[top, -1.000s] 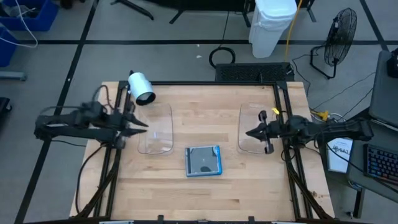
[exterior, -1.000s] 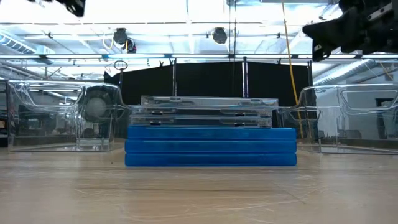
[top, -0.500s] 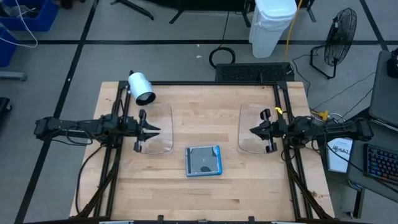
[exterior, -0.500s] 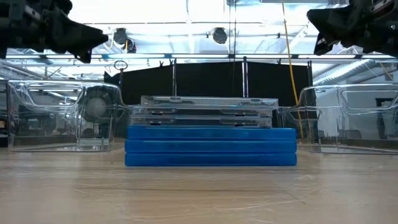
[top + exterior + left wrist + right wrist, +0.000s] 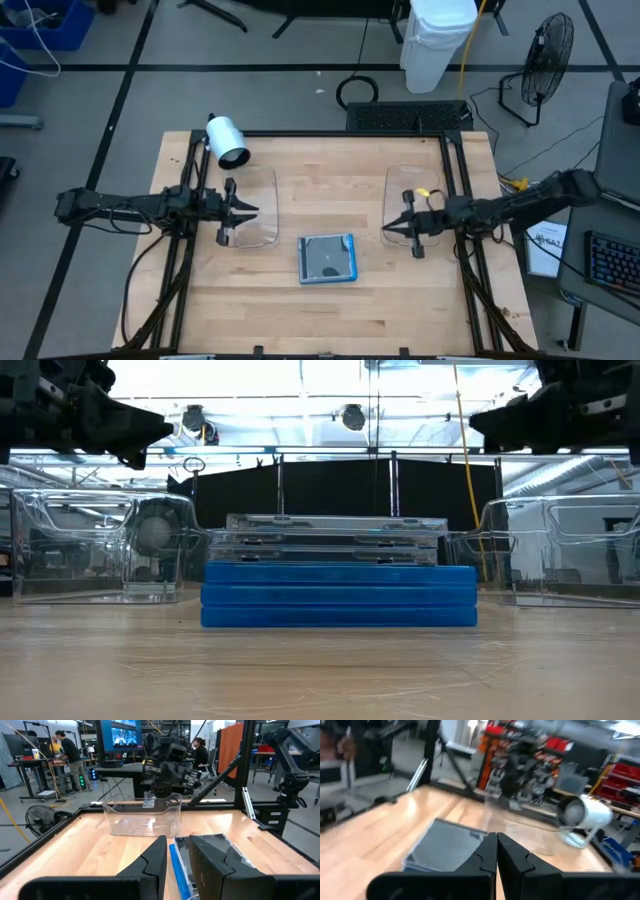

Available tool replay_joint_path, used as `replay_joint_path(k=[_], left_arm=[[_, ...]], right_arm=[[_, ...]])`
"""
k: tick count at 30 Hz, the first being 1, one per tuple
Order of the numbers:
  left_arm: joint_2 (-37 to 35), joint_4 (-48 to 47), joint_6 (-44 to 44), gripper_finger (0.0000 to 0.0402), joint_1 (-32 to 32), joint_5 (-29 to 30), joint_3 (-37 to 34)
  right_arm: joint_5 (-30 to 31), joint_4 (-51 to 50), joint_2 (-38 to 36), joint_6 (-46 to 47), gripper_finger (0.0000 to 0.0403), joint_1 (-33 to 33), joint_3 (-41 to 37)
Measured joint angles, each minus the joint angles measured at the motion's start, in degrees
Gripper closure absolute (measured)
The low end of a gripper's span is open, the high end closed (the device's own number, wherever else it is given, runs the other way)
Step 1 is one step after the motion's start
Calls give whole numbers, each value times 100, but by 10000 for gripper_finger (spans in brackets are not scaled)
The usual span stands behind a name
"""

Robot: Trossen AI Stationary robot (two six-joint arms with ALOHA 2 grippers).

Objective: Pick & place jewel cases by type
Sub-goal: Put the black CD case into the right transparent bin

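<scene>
Two clear plastic tubs (image 5: 250, 206) (image 5: 410, 200) sit on the wooden table (image 5: 330, 310), one left, one right. A white lamp (image 5: 227, 140) lies at the far left corner. Beyond stand a white bin (image 5: 437, 40) and a black fan (image 5: 545, 50).

Two slim, matte-black jointed arms, each ending in a black two-fingered left gripper (image 5: 250, 210) and right gripper (image 5: 390, 228), whose angular plastic fingers (image 5: 155, 862) taper to wedges.

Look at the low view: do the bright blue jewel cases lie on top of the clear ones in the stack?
No, the bright blue jewel cases form the bottom of the stack, with the clear jewel cases resting on them.
</scene>
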State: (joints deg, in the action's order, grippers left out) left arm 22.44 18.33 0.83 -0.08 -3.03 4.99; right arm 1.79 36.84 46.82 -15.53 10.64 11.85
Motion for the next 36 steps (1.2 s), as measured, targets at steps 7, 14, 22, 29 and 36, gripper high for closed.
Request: replay_joint_path(k=[7, 14, 22, 29, 36], left_arm=[[0, -1, 82, 314, 0, 7, 0], [0, -4, 184, 314, 0, 9, 0], [0, -7, 158, 314, 0, 13, 0], [0, -9, 168, 314, 0, 13, 0], [0, -9, 168, 314, 0, 13, 0]], right_arm=[[1513, -1296, 2129, -1285, 399, 1201, 1459], [3040, -1873, 3663, -2388, 399, 1943, 2326], [4801, -1554, 4415, -3577, 397, 2458, 2444], [4909, -988, 4823, -3835, 324, 2619, 2444], [4746, -611, 4967, -3894, 243, 2623, 2444]])
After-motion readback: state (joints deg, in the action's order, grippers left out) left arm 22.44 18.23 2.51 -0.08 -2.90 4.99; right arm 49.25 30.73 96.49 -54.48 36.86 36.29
